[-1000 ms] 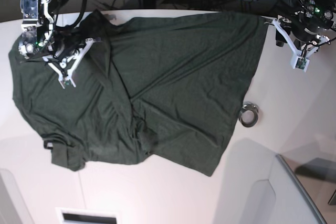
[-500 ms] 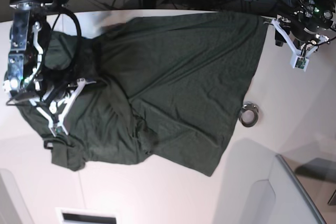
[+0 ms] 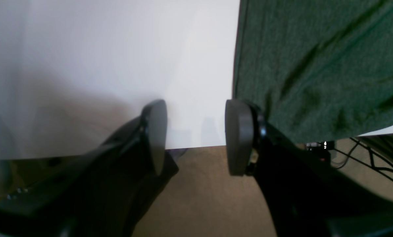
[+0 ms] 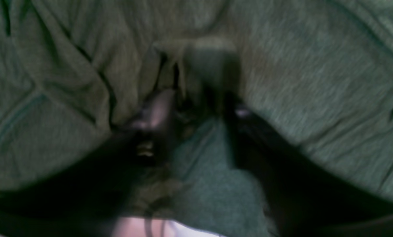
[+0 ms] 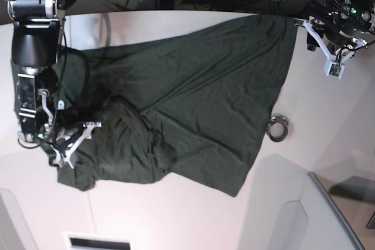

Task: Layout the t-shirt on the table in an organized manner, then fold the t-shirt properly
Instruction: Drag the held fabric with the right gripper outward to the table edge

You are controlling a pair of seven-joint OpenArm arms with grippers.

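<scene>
t-shirt [image 5: 193, 98] spread on white counter [image 5: 328, 121], rumpled and bunched lower left of base view. right fingers [image 4: 196, 112] parted over bunched cloth, wrist view too blurry to tell if anything's pinched. small metal ring [image 5: 278, 127] beside hem, right of center. left fingers [image 3: 196, 136] released, upper right, gripping nothing, counter edge below.

Bare table [image 5: 328, 115] beside t-shirt [image 5: 199, 98], only metal ring [image 5: 278, 127] obstructing.

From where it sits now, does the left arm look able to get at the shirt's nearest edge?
Probably yes. The left gripper hangs open over bare table, the t-shirt hem right beside one finger, with nothing between them.
</scene>
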